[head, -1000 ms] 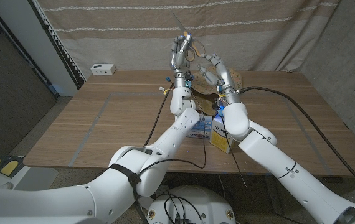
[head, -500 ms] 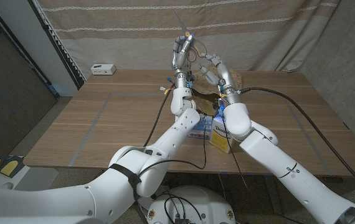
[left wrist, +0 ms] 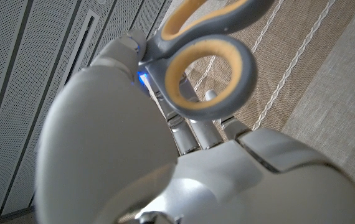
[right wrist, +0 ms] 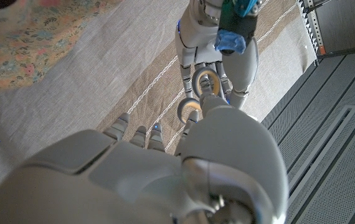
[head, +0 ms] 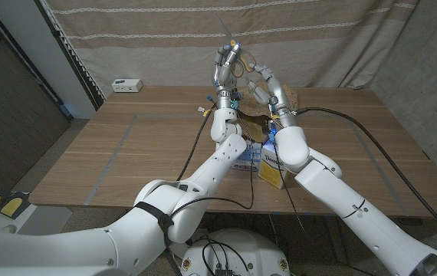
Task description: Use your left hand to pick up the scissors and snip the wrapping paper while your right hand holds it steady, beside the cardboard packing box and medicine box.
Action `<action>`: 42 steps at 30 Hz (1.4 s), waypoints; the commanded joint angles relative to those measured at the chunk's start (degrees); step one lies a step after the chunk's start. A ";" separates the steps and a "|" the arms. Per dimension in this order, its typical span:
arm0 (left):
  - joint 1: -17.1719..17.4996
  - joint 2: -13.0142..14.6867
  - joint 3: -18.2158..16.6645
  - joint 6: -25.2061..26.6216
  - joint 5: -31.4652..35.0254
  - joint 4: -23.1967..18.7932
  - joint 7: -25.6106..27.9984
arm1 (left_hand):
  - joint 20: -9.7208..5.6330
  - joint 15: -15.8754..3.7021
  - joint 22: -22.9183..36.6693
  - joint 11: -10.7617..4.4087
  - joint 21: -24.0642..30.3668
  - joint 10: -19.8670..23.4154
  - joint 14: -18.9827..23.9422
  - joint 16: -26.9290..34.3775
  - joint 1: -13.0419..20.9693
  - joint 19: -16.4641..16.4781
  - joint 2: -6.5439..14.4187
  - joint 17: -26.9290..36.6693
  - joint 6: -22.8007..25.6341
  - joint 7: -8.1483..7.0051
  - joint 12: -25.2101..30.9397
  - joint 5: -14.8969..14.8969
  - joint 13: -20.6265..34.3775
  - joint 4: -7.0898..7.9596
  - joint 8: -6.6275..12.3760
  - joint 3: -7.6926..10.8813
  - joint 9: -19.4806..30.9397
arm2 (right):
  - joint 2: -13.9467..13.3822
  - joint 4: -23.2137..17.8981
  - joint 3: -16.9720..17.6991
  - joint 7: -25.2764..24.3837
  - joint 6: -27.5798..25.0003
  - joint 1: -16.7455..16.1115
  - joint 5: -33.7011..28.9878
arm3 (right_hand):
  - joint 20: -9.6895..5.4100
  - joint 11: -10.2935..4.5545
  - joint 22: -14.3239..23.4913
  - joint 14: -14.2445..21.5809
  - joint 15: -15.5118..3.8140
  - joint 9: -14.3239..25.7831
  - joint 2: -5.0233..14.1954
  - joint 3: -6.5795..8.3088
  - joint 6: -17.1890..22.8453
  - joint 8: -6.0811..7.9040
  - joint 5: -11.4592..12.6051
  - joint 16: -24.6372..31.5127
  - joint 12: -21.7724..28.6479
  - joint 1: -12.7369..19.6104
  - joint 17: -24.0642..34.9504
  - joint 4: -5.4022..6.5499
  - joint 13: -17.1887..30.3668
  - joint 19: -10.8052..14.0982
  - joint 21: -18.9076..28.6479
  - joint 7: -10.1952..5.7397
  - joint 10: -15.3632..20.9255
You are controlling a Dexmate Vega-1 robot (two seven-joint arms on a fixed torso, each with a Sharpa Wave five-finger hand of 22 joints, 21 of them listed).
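Note:
My left hand point(head: 225, 67) is raised high over the table's far side and grips the scissors point(head: 241, 63) by their grey and orange handles point(left wrist: 210, 74), with the thin blades pointing up. Close beside it, my right hand point(head: 268, 86) is also raised, open and holding nothing. In the right wrist view the left hand point(right wrist: 215, 37) and the scissors' loops point(right wrist: 199, 93) sit just beyond my right hand's fingers point(right wrist: 137, 134).
Under the raised forearms stand a brown cardboard packing box point(head: 251, 123), a blue and white medicine box point(head: 251, 157) and a yellowish carton point(head: 271, 173). A small white device point(head: 126, 84) lies at the far left corner. A curtain hangs behind the table point(head: 126, 153).
My left hand has turned slightly, bringing the scissors' handles a little nearer my right hand. The right hand has barely shifted.

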 commanded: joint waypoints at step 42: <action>-1.83 -0.39 0.08 2.38 -0.55 3.85 -4.66 | -7.71 -2.11 0.29 -0.66 0.25 0.83 0.44 0.04 0.62 -0.25 0.20 0.10 -0.11 0.04 0.54 0.46 0.30 5.81 0.25 6.39 0.32 | 2.44 3.02 -1.22 -1.39 -0.12 2.45 -0.04 | 1.01 -4.01 0.00 -0.69 0.54 -0.33 -2.24 -1.41 2.18 1.22 -2.04 0.58 1.33 -3.67 -0.03 0.65 0.14 1.43 0.63 8.12 0.54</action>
